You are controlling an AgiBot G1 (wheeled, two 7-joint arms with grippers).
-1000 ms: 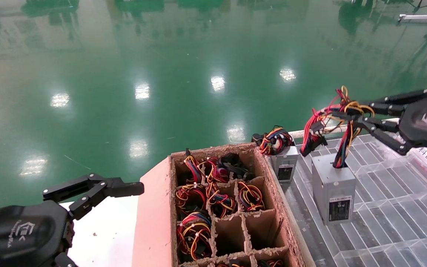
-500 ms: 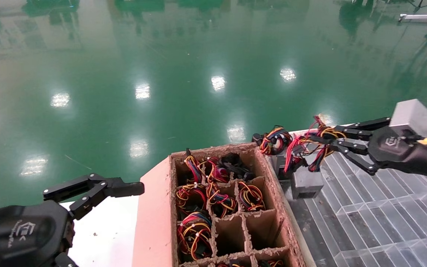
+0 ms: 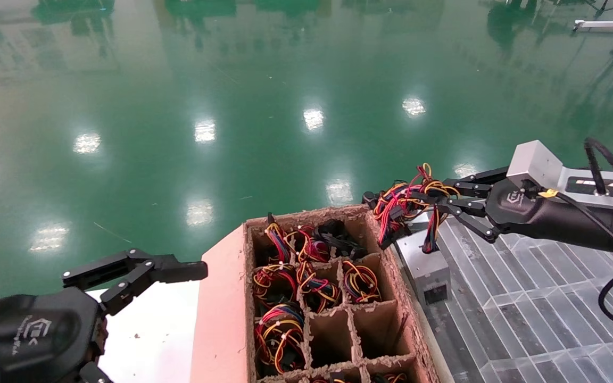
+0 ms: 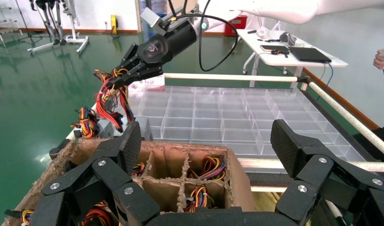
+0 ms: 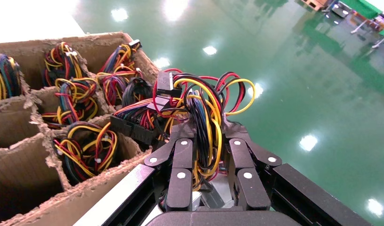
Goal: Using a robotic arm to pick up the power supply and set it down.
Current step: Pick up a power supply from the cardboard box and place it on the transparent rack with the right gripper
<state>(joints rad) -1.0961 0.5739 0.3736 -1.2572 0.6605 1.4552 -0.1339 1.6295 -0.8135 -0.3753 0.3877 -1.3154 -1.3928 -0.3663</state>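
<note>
Since a second ago the right claw (image 3: 447, 205) has swung down and toward the box, carrying the supply (image 3: 423, 263) from well out over the tray to a spot just beside the box wall; the grey case, which hung upright under the wires, now lies tilted with its socket end facing the robot.

The right claw is closed on the wire bundle (image 3: 410, 205), not on the case; in the right wrist view its black linkage fingers (image 5: 180, 160) pinch a sheaf of yellow, red and black wires (image 5: 204, 117), with loops spilling over the top. The supply hangs from that bundle, low over the tray (image 3: 551, 298) and seemingly resting on it, though contact cannot be made out.

This looks like the set-down step, nearly finished; the next move would call for lowering until the case sits flat, then opening the fingers wide enough that no loop stays snagged as the claw lifts away. A second supply seems to sit close behind, so the wires could tangle.

The case is smooth grey metal, a small rectangular block; the wires are limp, springy and bound with ties. The tray is clear plastic, ribbed into cells; the box (image 3: 391, 266) is rough brown cardboard with frayed dividers, several cells holding coiled wire.

The left claw (image 3: 141, 271) hangs open and empty near the left of the box, over a white table (image 3: 147, 330).
</note>
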